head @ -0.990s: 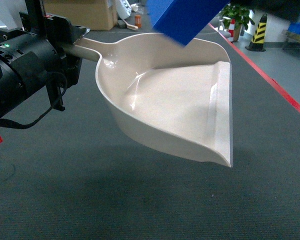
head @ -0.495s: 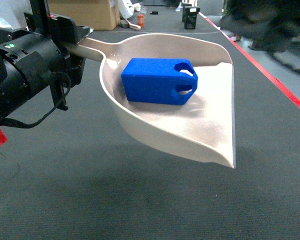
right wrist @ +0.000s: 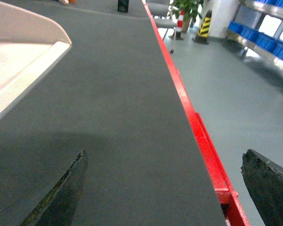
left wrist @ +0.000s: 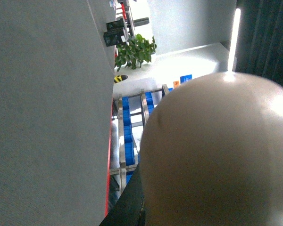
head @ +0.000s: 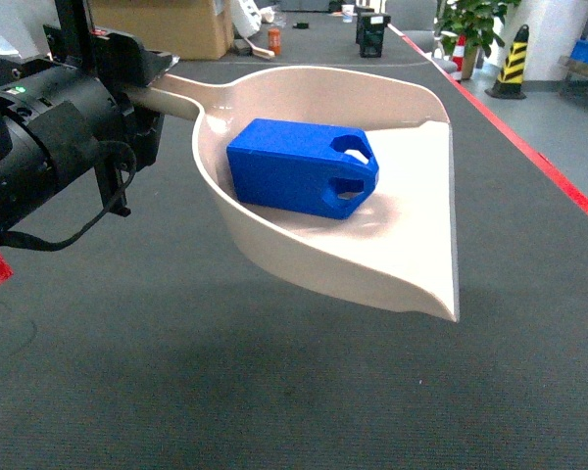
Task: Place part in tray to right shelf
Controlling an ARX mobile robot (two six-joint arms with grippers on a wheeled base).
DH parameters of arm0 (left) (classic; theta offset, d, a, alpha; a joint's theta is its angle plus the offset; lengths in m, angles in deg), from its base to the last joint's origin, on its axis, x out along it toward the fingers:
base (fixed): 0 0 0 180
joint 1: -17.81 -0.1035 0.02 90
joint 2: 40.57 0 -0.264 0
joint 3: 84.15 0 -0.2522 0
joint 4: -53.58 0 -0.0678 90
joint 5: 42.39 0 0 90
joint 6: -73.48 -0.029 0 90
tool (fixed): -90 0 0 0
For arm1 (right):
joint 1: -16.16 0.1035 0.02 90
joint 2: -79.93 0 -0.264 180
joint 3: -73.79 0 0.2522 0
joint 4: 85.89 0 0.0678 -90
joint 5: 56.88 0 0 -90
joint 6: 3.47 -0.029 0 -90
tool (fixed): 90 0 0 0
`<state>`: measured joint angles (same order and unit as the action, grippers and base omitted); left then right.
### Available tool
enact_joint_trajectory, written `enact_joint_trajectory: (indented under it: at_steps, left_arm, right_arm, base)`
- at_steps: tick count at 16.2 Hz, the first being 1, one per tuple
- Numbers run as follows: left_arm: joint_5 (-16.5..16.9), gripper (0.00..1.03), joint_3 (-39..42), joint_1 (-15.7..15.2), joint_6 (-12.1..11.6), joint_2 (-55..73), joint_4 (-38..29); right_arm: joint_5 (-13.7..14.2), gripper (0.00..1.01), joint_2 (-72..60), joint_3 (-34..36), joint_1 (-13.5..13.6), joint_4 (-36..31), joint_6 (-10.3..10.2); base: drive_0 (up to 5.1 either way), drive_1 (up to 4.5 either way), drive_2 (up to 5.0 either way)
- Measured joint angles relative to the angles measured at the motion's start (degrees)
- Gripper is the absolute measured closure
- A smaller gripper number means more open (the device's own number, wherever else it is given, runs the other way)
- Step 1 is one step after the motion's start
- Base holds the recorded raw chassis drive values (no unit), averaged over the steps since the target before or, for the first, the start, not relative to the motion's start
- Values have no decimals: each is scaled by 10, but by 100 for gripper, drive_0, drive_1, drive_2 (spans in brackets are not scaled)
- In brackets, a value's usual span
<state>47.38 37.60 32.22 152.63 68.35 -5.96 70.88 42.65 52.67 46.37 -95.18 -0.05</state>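
The left gripper (head: 142,88) clamps the tray's (head: 412,186) handle; just beyond its fingers, the part (head: 299,166) lies loose inside. Any tilt could slide it off the open lip. The right gripper (right wrist: 165,188), fingers apart, holds nothing.

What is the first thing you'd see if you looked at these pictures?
The bright blue part jumps out first: it lies on its side inside the big cream tray, in the middle of the head view. The left gripper holds the tray by its handle, above the dark grey table top. A red stripe runs along the table's right edge.
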Motion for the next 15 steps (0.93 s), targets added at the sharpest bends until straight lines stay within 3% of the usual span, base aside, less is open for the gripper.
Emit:
enact_joint_trajectory:
  at_steps: [2, 15]
  left_arm:
    - [2, 88, 0, 2, 0, 0, -1]
    - [2, 88, 0, 1, 0, 0, 1]
  right_arm:
    - [15, 3, 30, -8, 4, -3, 9]
    - [13, 3, 29, -13, 5, 0, 12]
  base:
    - [0, 0, 0]
    - [497, -280, -195]
